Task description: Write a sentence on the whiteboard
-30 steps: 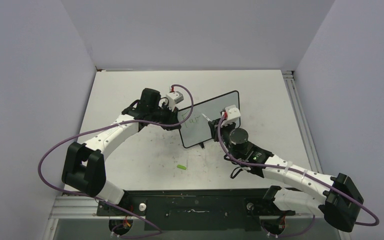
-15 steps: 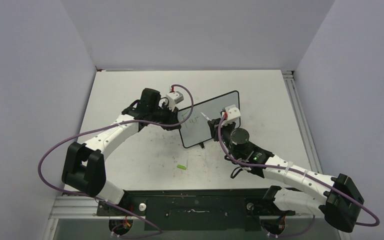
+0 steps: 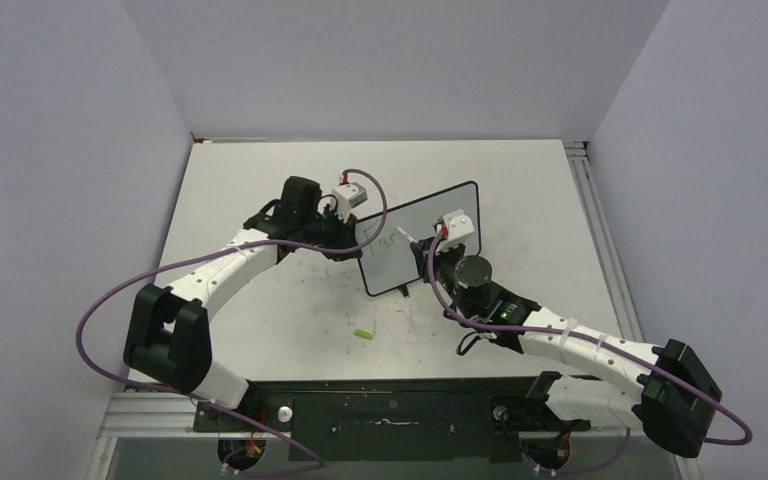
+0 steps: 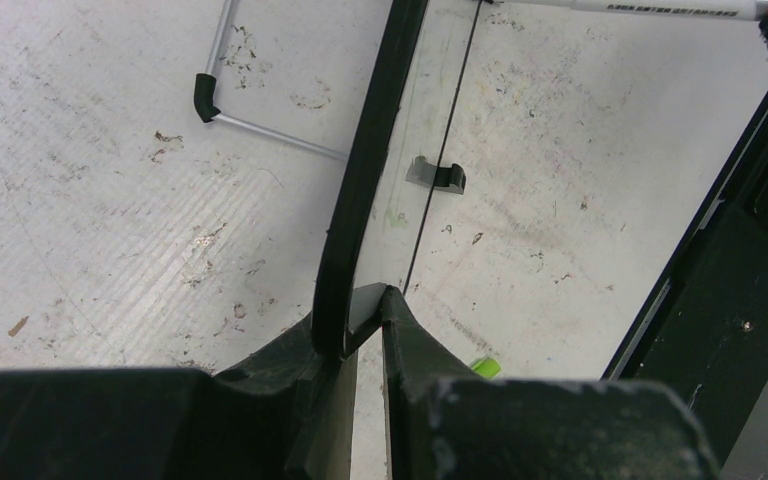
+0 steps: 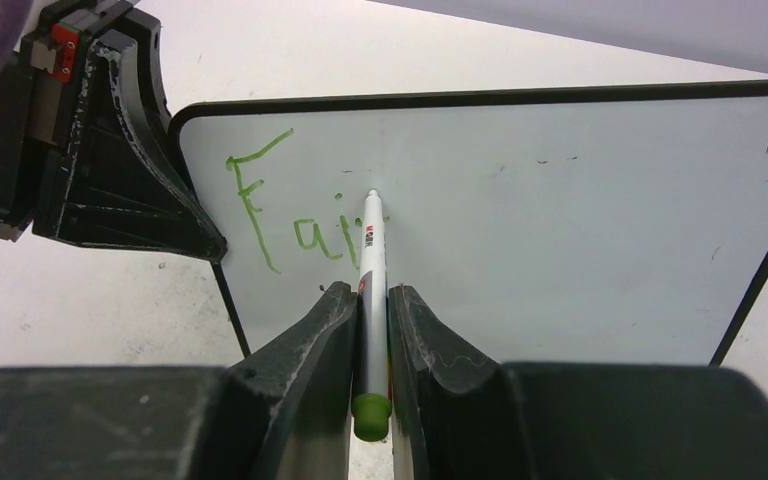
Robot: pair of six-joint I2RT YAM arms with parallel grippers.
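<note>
The whiteboard stands upright mid-table; it also fills the right wrist view. Green letters of the sentence, reading "Fai", sit at its top left. My right gripper is shut on a white marker with a green end; the tip touches the board right of the "i". In the top view the right gripper is in front of the board. My left gripper is shut on the board's black frame at its left edge, also seen from above.
A green marker cap lies on the scuffed tabletop in front of the board, also in the left wrist view. The board's wire stand rests behind it. Grey walls close three sides.
My right gripper and marker have shifted slightly left along the board; the green writing has grown. The left arm has not moved.
</note>
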